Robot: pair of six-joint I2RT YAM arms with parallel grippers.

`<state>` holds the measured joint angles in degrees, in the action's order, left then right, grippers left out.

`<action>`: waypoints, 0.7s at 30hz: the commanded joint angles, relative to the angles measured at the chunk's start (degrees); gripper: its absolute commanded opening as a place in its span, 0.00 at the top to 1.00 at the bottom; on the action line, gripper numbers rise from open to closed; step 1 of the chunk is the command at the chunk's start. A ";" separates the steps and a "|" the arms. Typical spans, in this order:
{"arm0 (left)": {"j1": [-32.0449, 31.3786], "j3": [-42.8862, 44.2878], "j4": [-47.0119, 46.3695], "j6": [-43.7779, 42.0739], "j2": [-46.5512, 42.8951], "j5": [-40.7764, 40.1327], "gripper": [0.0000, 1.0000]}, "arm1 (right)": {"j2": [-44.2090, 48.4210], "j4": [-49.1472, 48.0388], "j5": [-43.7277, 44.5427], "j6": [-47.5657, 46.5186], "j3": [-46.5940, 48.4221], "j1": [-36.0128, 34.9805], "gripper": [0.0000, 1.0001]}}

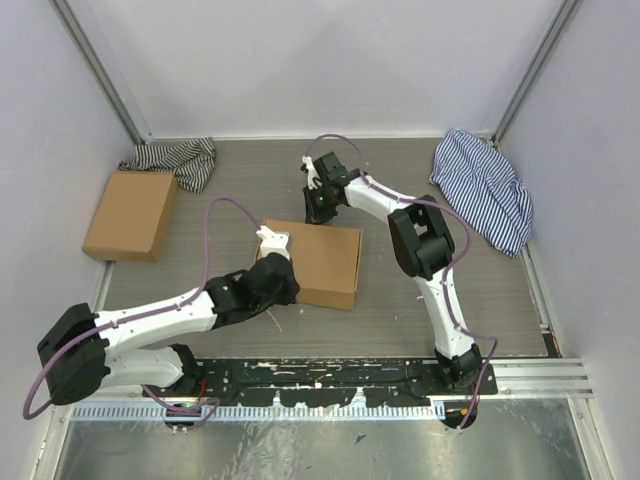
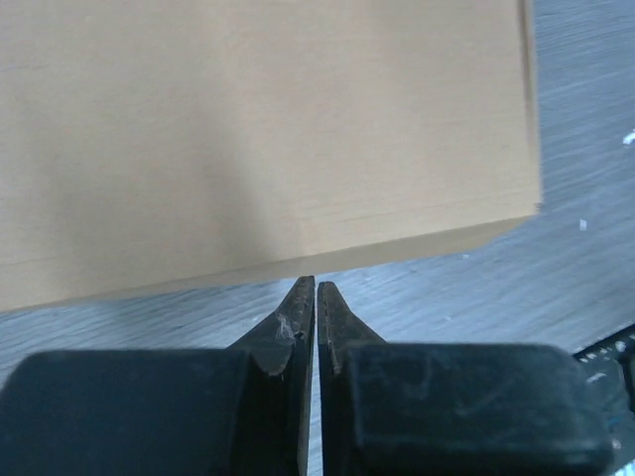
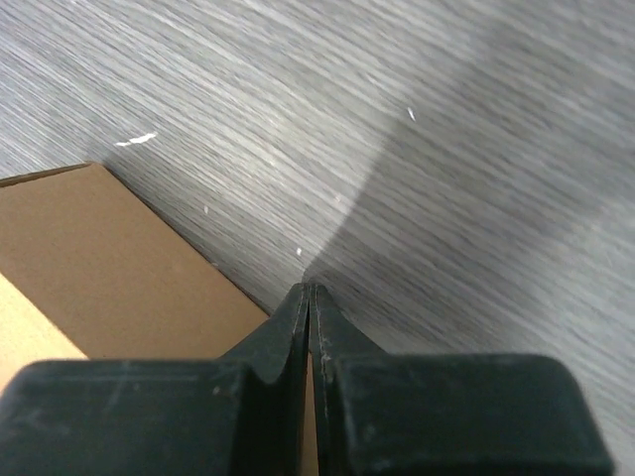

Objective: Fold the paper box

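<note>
The top view looks steeply down from above the near edge; each wrist view sits close over the tabletop (image 1: 250, 190), all sharing the paper box (image 1: 320, 265).

a closed, flat brown cardboard paper box (image 1: 325, 262) lies on the grey wood-grain table (image 1: 250, 180). the left gripper (image 1: 270, 245) sits at its left edge, with the box to the right of its fingers. the right gripper (image 1: 320, 208) hangs at the box's far edge, with the box on the near side of its fingers. a second flat brown cardboard box (image 1: 130, 215) lies well left of the left fingers, and a crumpled dark-striped cloth (image 1: 180, 160) touches its far corner. a blue-striped cloth (image 1: 485, 190) lies well right of the right fingers.
</note>
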<state>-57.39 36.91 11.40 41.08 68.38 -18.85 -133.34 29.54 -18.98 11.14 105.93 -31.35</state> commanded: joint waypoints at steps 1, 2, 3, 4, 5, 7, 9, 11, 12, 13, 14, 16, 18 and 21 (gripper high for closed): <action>-3.16 4.04 0.99 1.81 1.70 -0.54 0.89 | 6.10 1.24 1.67 3.59 -2.43 0.55 0.91; -3.89 5.09 0.98 1.85 3.12 0.19 0.89 | 6.30 1.18 1.91 3.82 -3.06 0.61 0.91; -4.98 6.28 0.78 1.85 4.91 0.83 0.89 | 6.52 0.96 2.07 3.88 -3.74 0.68 0.91; -6.30 7.43 0.43 1.43 7.28 1.46 0.89 | 6.66 0.74 2.22 3.91 -4.31 0.71 0.91; -7.88 8.75 0.54 0.79 9.09 1.68 0.90 | 6.68 0.78 2.17 3.79 -4.67 0.83 0.91; -10.68 11.64 1.89 -0.36 13.07 1.16 0.90 | 6.76 0.78 1.43 3.47 -5.08 0.99 0.91; -12.45 13.78 2.82 -1.05 16.60 0.92 0.91 | 6.63 0.98 0.36 2.85 -5.09 1.11 0.91; -13.27 15.22 2.85 -1.30 19.27 1.66 0.92 | 6.42 1.32 0.07 2.36 -5.05 1.12 0.91; -13.62 15.76 2.65 -1.27 20.50 1.71 0.92 | 6.25 1.53 -0.16 2.22 -5.10 1.20 0.91; -13.82 16.26 2.07 -1.33 21.72 1.55 0.92 | 6.17 1.57 -0.39 2.07 -5.34 1.21 0.91; -13.94 16.73 1.61 -1.35 23.05 1.04 0.92 | 6.16 1.58 -0.62 1.97 -5.59 1.21 0.91; -14.03 17.75 1.26 -1.15 25.81 -0.70 0.93 | 6.07 1.42 -1.52 1.79 -6.48 1.21 0.91; -14.09 18.03 0.03 -0.90 28.11 -3.91 0.94 | 6.51 0.47 -2.56 1.82 -7.95 1.21 0.91; -14.09 17.38 -4.61 -1.84 30.19 -8.88 0.96 | 7.18 -0.76 -3.70 2.00 -10.50 1.21 0.91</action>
<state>-71.31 53.28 12.16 40.49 96.31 -20.16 -129.19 28.75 -20.56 13.72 98.63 -30.00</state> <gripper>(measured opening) 0.052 0.094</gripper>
